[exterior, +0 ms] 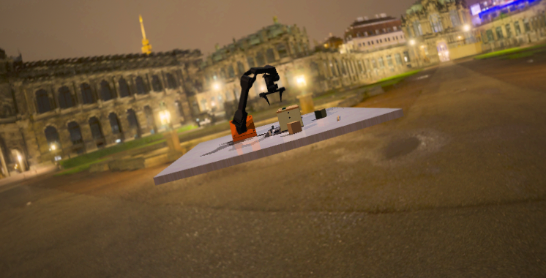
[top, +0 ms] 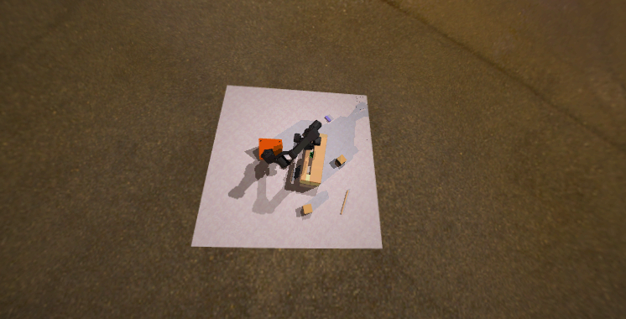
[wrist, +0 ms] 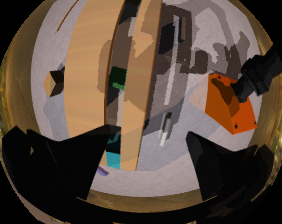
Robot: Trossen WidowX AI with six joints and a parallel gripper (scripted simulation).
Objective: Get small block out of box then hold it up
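The tan box (top: 320, 161) (exterior: 288, 121) (wrist: 84, 65) stands upright on the table. A narrow slot runs along its top. Inside the slot a green piece (top: 311, 154) (wrist: 117, 75) shows near the middle, and a cyan piece (wrist: 113, 160) shows at one end. I cannot tell whether the green piece is the small block; the shelf is mostly hidden. My gripper (exterior: 275, 103) (wrist: 150, 132) is open and empty, pointing down above the box's cyan end and front side, with clear air between fingertips and box. In the top view the arm hides that end.
The orange base (top: 271, 143) (wrist: 247, 120) stands facing the box front. Dark and pale parts (top: 296, 172) lie before the box. Behind and beside it are two tan cubes (top: 341, 159) (top: 307, 208) and a thin stick (top: 344, 201). A purple piece (top: 328, 118) (wrist: 103, 171) lies past the cyan end.
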